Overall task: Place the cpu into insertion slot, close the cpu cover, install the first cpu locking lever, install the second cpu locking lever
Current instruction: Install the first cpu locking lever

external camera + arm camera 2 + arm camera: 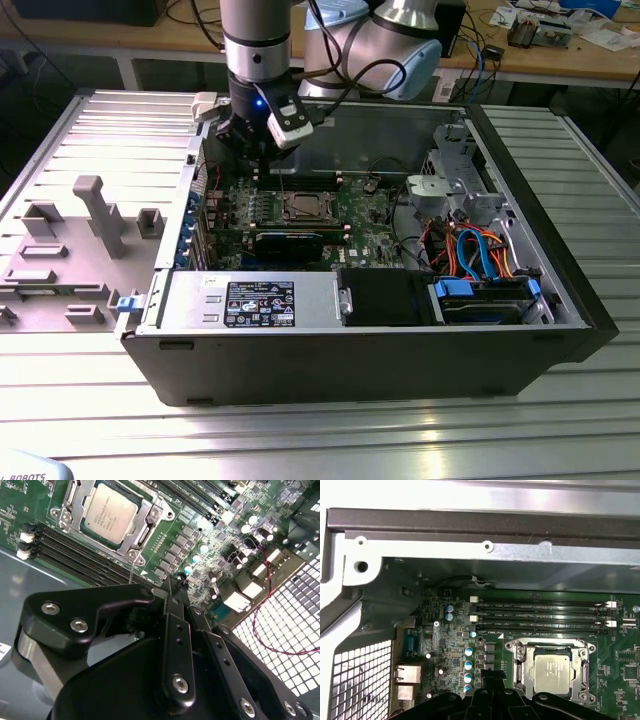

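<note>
In the exterior view, one arm is seen with its pincer [262,170] hanging inside an open computer case [560,300], which lies on a ribbed metal counter [320,430]. The pincer's fingers [176,645] appear to be drawn together at the tips, with nothing gripped (the tips are partly masked by the pincer's own body). The cpu [109,514] is seated in the insertion slot [131,554], with fine print on its silvery top. The cpu cover [142,527] lies flat around it. The pincer is held near the socket's edge, apart from the chip.

In the first wrist view, four long memory slots [540,615] are counted just beside the socket, along with a column of four blue-topped capacitors [468,670]. One red wire [260,625] is shown crossing the rear grille [285,615] in the second wrist view. One black-and-white label [260,302] on the power supply [190,300] is supplied by the exterior view.
</note>
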